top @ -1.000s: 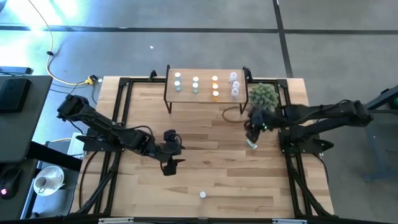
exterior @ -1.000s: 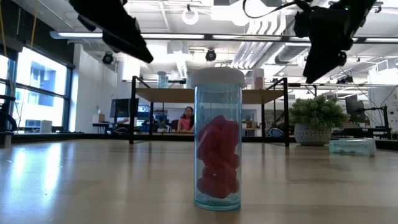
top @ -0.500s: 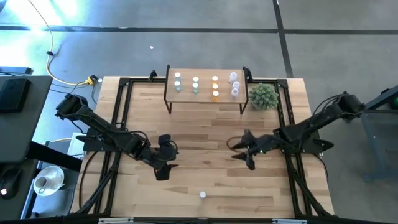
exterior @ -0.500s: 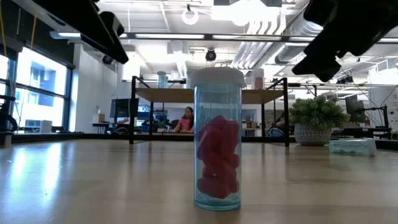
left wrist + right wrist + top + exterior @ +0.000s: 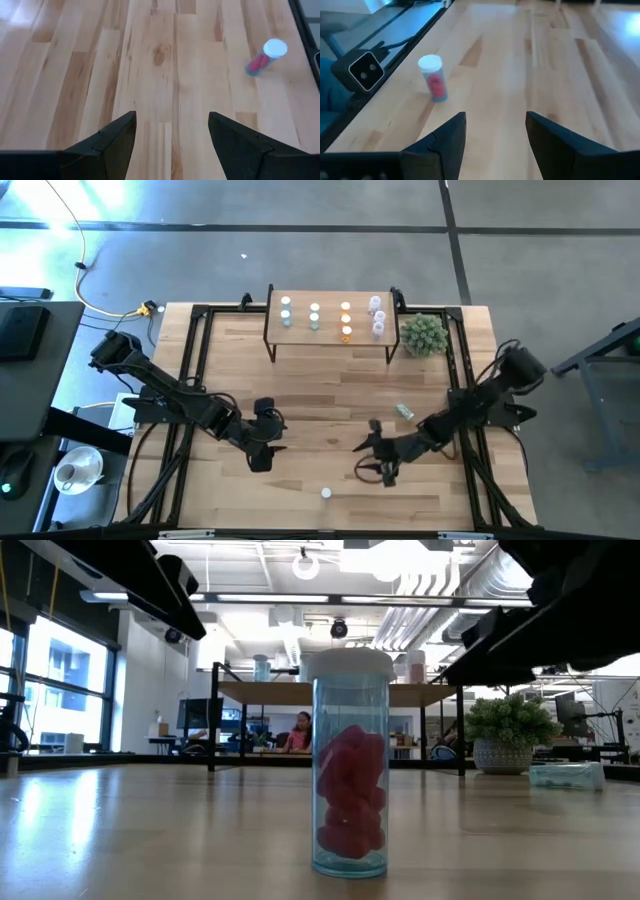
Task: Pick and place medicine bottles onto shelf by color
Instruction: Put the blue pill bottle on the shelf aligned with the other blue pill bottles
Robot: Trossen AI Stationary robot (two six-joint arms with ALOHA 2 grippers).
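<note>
Plank table [image 5: 330, 395]: upright blue bottle [image 5: 350, 762] holds red pills.

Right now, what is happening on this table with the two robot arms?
The robot is sorting small medicine bottles onto the shelf at the table's far side; several already stand there in rows. Both grippers are open and empty. The right gripper hangs low near the front, close to the blue bottle with red pills that stands upright there. The left gripper waits over the table's left half. One more bottle lies on its side near the plant.
</note>
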